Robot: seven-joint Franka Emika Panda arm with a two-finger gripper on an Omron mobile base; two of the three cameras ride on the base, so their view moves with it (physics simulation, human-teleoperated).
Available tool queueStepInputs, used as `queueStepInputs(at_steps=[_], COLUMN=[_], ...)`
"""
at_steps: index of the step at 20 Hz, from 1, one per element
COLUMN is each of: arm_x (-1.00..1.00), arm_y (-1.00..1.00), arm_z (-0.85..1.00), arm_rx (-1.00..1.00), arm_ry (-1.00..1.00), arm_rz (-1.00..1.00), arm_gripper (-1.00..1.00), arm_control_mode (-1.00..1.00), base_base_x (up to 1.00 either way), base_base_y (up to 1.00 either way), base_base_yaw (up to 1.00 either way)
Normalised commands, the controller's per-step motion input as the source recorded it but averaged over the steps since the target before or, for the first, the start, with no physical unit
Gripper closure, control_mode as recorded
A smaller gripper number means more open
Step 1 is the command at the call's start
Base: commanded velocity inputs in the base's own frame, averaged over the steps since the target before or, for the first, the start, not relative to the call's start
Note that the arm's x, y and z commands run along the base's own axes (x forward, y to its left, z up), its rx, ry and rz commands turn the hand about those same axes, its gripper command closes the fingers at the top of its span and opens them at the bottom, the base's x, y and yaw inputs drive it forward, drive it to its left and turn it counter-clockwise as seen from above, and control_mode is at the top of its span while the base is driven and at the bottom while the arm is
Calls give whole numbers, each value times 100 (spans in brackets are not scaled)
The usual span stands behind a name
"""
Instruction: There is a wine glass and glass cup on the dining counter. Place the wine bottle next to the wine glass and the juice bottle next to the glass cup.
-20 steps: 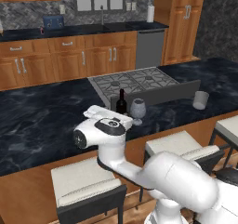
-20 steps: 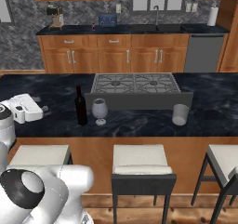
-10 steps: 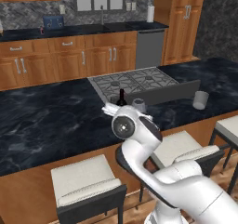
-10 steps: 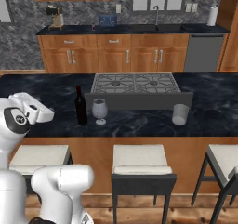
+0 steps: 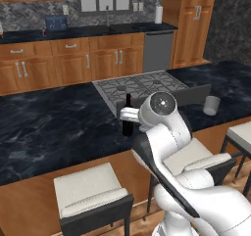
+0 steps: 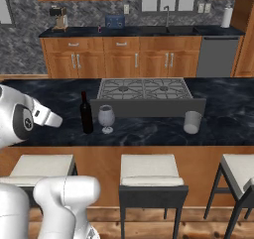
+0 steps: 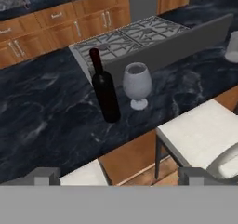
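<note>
The large island dining counter [image 6: 59, 129] with its black marbled stone top and warm brown wooden sides is being seen across all three views, a grey built-in cooktop [image 6: 144, 89] set into its middle. White-cushioned stools [image 6: 151, 171] are being shown along its near edge. The tall, slim, near-black wine bottle [image 6: 87, 112] is being kept upright on the stone, just beside the clear stemmed wine glass [image 6: 105, 118], both in front of the cooktop's left end. The short, pale grey-white translucent glass cup [image 6: 192, 122] is being left well apart from them, near the cooktop's right end. The two-finger gripper [image 7: 118, 175] is being held over the stool side of the counter, empty, its grey fingertips [image 7: 44, 175] being kept wide apart.
</note>
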Motion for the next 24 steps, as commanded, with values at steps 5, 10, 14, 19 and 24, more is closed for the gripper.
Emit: queueStepInputs(at_steps=[5, 10, 14, 19, 24], arm_x=[-58, -62, -51, -47, -17], arm_y=[-3, -8, -8, -17, -4], arm_z=[4, -8, -25, -12, 0], arm_rx=[-8, -2, -8, -2, -5], arm_ry=[27, 18, 3, 0, 0], arm_rz=[23, 24, 20, 12, 2], arm_gripper=[-100, -100, -100, -100, -100], arm_control_mode=[-100, -100, -100, -100, -100], base_base_x=[0, 0, 0, 0, 0], base_base_y=[0, 0, 0, 0, 0], base_base_yaw=[0, 0, 0, 0, 0])
